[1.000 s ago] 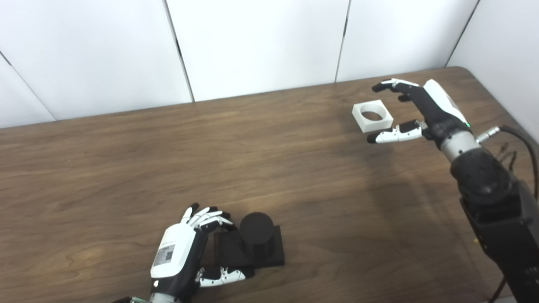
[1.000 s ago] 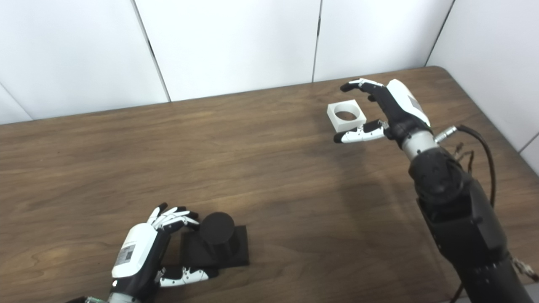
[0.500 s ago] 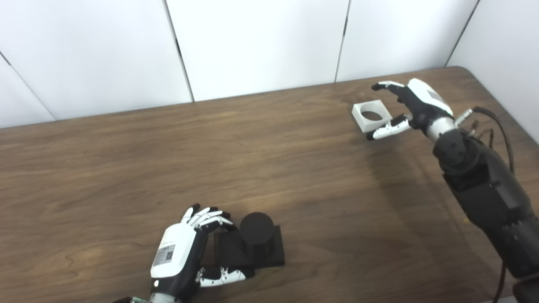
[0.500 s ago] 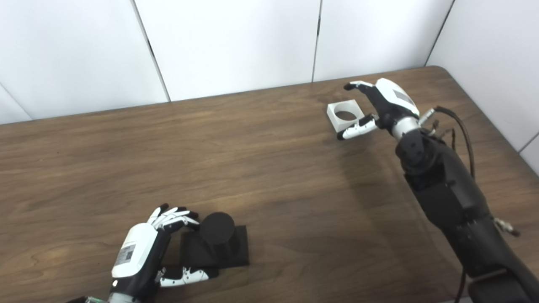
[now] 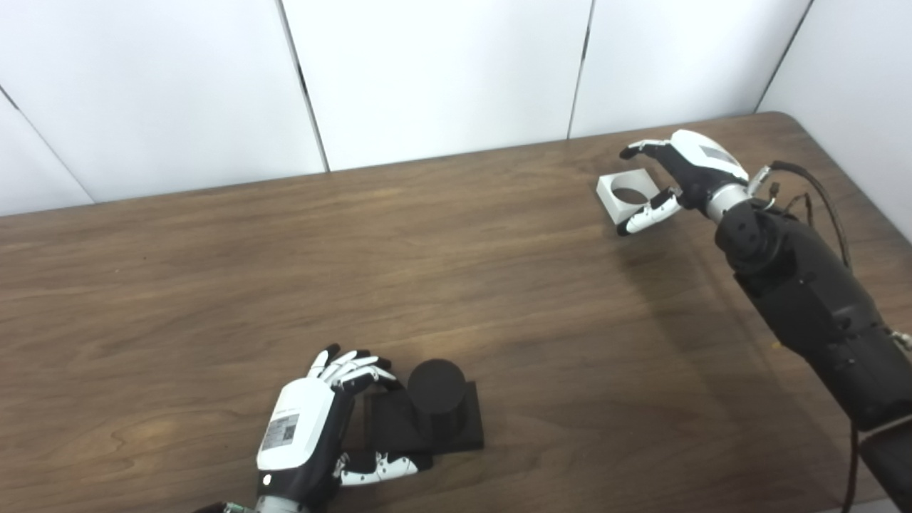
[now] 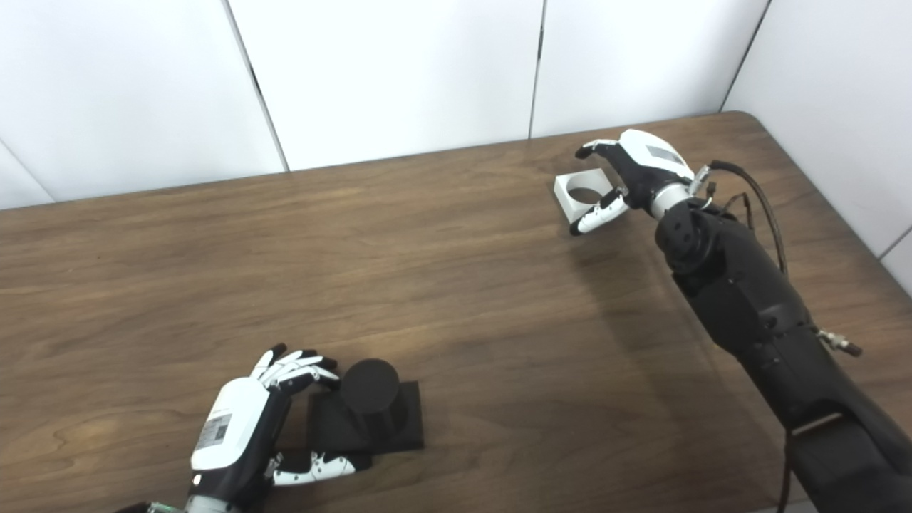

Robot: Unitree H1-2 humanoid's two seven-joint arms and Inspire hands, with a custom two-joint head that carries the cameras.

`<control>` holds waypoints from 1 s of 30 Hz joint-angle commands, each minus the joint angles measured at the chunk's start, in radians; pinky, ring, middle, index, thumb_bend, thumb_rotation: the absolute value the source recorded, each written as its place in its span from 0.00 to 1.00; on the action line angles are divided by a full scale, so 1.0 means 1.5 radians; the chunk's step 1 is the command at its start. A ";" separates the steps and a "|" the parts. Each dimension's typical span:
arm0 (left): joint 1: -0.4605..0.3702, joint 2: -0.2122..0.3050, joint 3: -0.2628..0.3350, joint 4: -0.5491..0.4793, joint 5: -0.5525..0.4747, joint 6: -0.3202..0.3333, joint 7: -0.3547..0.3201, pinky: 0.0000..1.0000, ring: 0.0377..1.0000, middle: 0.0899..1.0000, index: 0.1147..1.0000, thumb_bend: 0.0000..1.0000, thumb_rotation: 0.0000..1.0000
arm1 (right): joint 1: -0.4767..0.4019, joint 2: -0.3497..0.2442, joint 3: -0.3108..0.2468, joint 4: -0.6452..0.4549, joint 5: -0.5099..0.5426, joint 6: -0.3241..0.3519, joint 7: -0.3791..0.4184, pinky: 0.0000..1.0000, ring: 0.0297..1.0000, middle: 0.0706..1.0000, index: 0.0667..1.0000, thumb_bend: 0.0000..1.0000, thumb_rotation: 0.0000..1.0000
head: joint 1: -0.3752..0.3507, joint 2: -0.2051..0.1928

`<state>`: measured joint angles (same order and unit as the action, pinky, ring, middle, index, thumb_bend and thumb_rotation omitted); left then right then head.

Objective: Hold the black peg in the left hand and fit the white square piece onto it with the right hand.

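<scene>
The black peg (image 5: 436, 388), a round post on a square black base, stands on the table near the front edge. My left hand (image 5: 313, 427) sits at its left side, open, fingers curled by the base's far corner and thumb along its front edge, not clearly gripping. The white square piece (image 5: 621, 194) with a round hole lies flat at the far right. My right hand (image 5: 677, 174) hovers over its right side, open, with fingers arched past the far edge and thumb by the near corner.
The brown wooden table (image 5: 214, 285) ends at a white panelled wall (image 5: 427, 71) behind and a rounded corner at the far right. A black cable (image 5: 819, 196) loops off the right wrist.
The right arm has reached farther out and lowered, bringing the open hand closer over the white square piece. The left hand and peg have barely shifted.
</scene>
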<state>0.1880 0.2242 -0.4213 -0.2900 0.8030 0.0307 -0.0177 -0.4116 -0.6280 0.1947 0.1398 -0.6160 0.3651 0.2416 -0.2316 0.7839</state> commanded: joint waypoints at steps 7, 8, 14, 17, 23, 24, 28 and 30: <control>0.012 -0.004 -0.015 0.007 0.020 0.012 -0.036 0.98 0.86 0.76 0.42 0.52 0.05 | -0.062 -0.042 0.029 0.006 -0.056 -0.021 0.021 0.99 0.99 0.94 0.79 0.88 0.15 | 0.004 0.002; 0.011 -0.005 -0.016 0.006 0.021 0.012 -0.036 0.98 0.86 0.76 0.42 0.52 0.05 | -0.066 -0.043 0.032 0.008 -0.061 -0.020 0.026 0.99 0.99 0.94 0.78 0.88 0.15 | 0.005 0.003; 0.011 -0.010 -0.016 0.007 0.023 0.007 -0.028 0.98 0.86 0.76 0.42 0.52 0.05 | -0.079 -0.047 0.041 0.028 -0.075 -0.035 0.029 0.98 0.99 0.94 0.74 0.89 0.14 | 0.008 0.001; 0.012 -0.012 -0.016 0.006 0.023 0.005 -0.027 0.98 0.86 0.76 0.42 0.52 0.05 | -0.080 -0.049 0.043 0.034 -0.081 -0.044 0.027 0.96 0.98 0.93 0.72 0.88 0.14 | 0.008 0.002; 0.014 -0.015 -0.015 0.001 0.023 0.006 -0.028 0.99 0.86 0.76 0.42 0.52 0.05 | -0.081 -0.053 0.048 0.041 -0.095 -0.060 0.031 0.94 0.96 0.90 0.66 0.86 0.13 | 0.010 0.004; 0.014 -0.015 -0.014 0.001 0.023 0.006 -0.028 0.98 0.86 0.76 0.42 0.52 0.05 | -0.081 -0.052 0.048 0.042 -0.096 -0.062 0.031 0.93 0.96 0.90 0.65 0.87 0.13 | 0.010 0.004; 0.016 -0.015 -0.015 -0.003 0.024 0.008 -0.031 0.98 0.86 0.76 0.42 0.52 0.05 | -0.082 -0.055 0.056 0.044 -0.099 -0.067 0.036 0.92 0.96 0.89 0.65 0.85 0.15 | 0.013 0.006; 0.017 -0.015 -0.014 -0.005 0.023 0.007 -0.031 0.98 0.86 0.76 0.42 0.52 0.05 | -0.084 -0.056 0.060 0.047 -0.101 -0.071 0.039 0.90 0.95 0.88 0.64 0.84 0.15 | 0.013 0.007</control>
<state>0.1943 0.1995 -0.4248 -0.2936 0.8171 0.0335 -0.0213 -0.4798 -0.6760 0.2911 0.2201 -0.7522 0.2834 0.3092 -0.2132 0.7946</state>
